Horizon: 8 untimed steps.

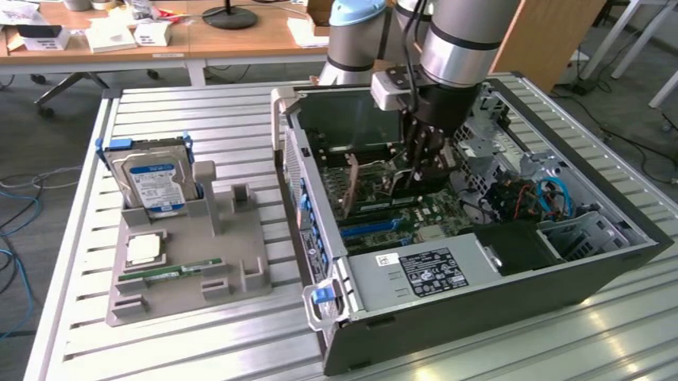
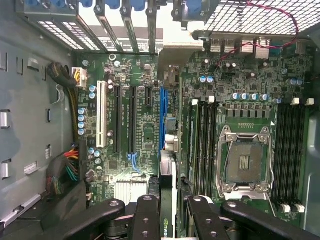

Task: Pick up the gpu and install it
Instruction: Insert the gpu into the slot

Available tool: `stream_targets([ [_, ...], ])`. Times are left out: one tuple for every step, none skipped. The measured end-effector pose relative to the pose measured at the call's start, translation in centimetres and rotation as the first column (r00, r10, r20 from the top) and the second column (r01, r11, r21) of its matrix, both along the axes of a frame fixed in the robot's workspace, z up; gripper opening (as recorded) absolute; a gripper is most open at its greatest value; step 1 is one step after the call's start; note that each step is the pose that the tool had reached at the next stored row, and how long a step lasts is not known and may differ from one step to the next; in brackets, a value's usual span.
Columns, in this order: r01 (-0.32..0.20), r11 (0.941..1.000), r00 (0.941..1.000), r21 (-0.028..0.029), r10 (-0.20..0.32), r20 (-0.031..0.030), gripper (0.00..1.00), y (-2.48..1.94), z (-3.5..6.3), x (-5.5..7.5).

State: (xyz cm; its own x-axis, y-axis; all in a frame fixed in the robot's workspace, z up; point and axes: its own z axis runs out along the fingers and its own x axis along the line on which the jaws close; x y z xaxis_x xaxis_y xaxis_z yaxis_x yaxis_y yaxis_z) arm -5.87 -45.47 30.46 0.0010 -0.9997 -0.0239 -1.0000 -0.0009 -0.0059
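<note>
My gripper (image 1: 429,171) reaches down into the open computer case (image 1: 593,262), just above the motherboard (image 1: 424,210). It is shut on the gpu (image 2: 168,150), a thin card seen edge-on between the black fingers (image 2: 147,217). A green logo shows on the card's black top edge near the fingers. The card stands upright over the blue expansion slot (image 2: 162,117), beside the black slots (image 2: 132,120). In the exterior view the gpu (image 1: 401,186) hangs below the fingers, close to the board. Whether its edge sits in the slot I cannot tell.
A grey parts holder (image 1: 238,238) on the slatted table carries a hard drive (image 1: 154,178), a CPU (image 1: 145,248) and a green RAM stick (image 1: 170,271). Inside the case are the power supply (image 1: 424,270), an empty CPU socket (image 2: 245,160) and a cable bundle (image 2: 65,170).
</note>
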Motion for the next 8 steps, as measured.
stream_targets([
  [0.000, 1.0000, 1.0000, 0.0000, 0.000, 0.0000, 0.26, 0.00, 0.00, -0.02],
  [0.000, 1.0000, 1.0000, 0.0000, 0.000, 0.0001, 0.26, -0.01, 0.00, -0.02],
  [0.000, 1.0000, 1.0000, 0.0001, 0.000, 0.0000, 0.26, -0.04, 0.00, -0.03],
  [0.000, 1.0000, 1.0000, 0.0000, 0.000, 0.0000, 0.26, -0.08, 0.00, -0.04],
  [0.000, 1.0000, 1.0000, 0.0000, 0.000, 0.0000, 0.26, -0.13, 0.00, -0.04],
  [0.000, 1.0000, 1.0000, 0.0000, 0.000, 0.0000, 0.26, -0.18, 0.00, -0.04],
  [0.000, 1.0000, 1.0000, 0.0001, 0.000, 0.0000, 0.26, -0.24, 0.00, -0.04],
  [0.000, 1.0000, 1.0000, 0.0001, 0.000, 0.0000, 0.26, -0.29, -0.01, -0.04],
])
